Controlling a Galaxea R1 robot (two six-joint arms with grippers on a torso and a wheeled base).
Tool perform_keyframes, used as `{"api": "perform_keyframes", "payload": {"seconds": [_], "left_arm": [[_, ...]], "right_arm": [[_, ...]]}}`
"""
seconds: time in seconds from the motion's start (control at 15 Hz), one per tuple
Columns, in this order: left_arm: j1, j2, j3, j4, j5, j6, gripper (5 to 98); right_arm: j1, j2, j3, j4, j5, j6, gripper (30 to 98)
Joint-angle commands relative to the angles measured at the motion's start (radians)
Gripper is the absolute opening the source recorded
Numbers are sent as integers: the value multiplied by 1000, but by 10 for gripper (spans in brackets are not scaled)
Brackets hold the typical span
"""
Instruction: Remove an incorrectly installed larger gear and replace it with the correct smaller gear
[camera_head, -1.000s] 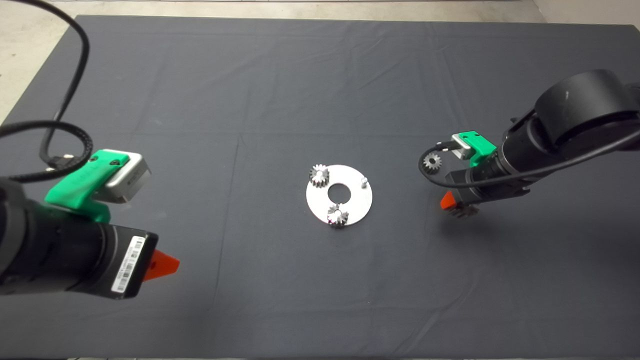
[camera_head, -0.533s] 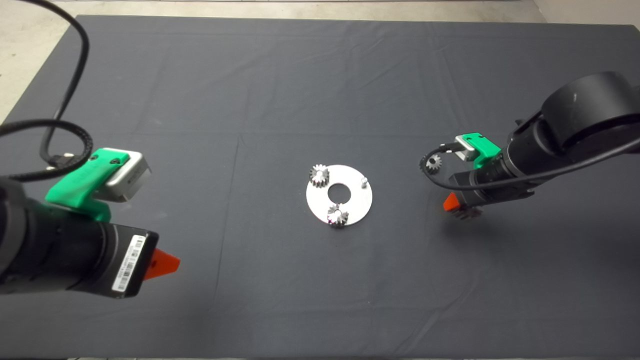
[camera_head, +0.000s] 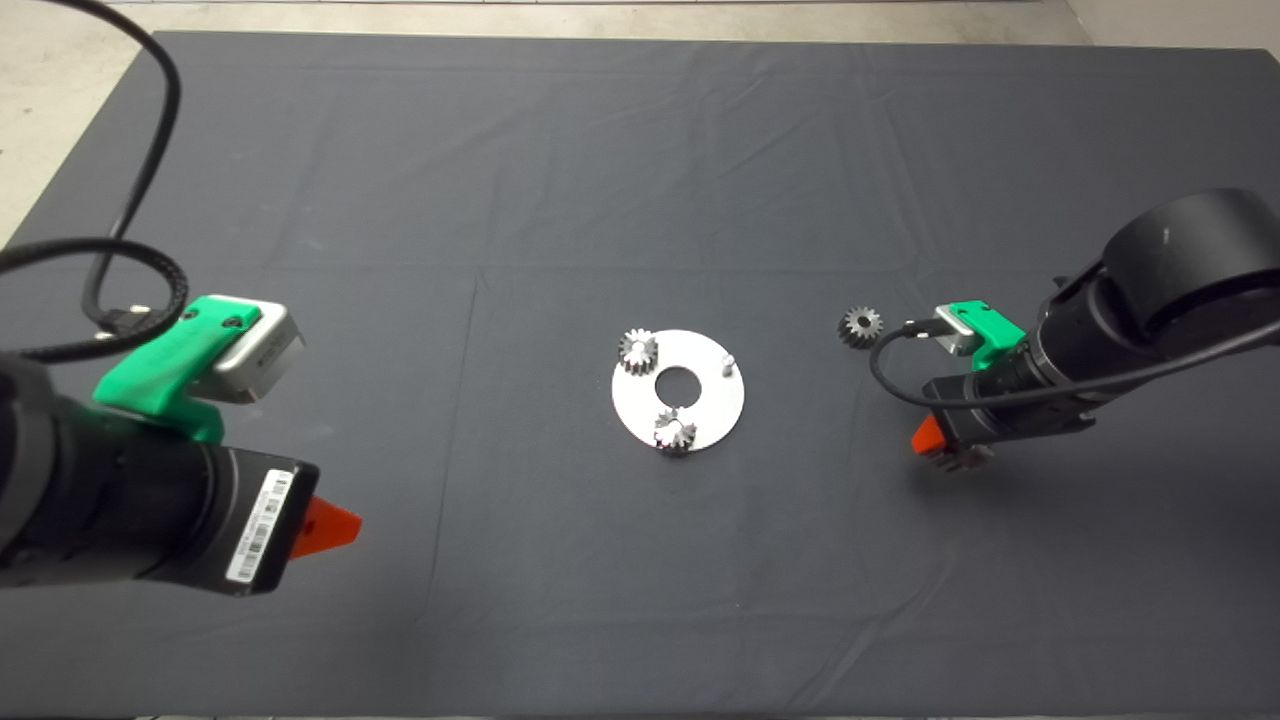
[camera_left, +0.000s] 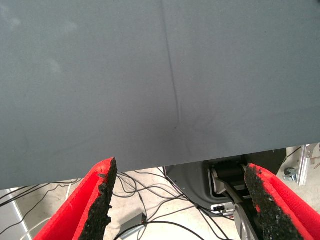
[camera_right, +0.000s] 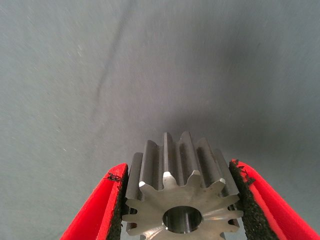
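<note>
From above, a round plate (camera_head: 678, 390) at centre carries two small gears; the smaller gear (camera_head: 860, 326) lies right of it. The right gripper (camera_head: 950, 447) pinches the larger gear (camera_right: 182, 200), grey with flared teeth; the left gripper (camera_left: 177, 200) hangs spread

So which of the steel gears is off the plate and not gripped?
The small grey steel gear lying alone on the dark mat, right of the round silver plate.

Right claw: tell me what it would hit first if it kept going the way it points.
Only bare mat shows ahead of the right claw, which grips the larger gear. Probably the mat first; depth is unclear.
</note>
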Motion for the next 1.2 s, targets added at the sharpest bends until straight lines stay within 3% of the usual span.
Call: {"api": "perform_keyframes", "payload": {"seconds": [0.0, 0.2, 0.73, 1.13], "left_arm": [[-7, 0, 11, 12, 2, -7, 642], [-7, 0, 11, 12, 2, -7, 642], [-4, 0, 12, 10, 2, -14, 642], [-4, 2, 11, 13, 2, -14, 642]], "right_arm": [[-29, -27, 8, -35, -83, -22, 488], [-96, -38, -35, -90, -83, -62, 489], [-97, -31, -59, -114, -83, -85, 512], [-71, -25, -7, -105, -82, -82, 610]]}}
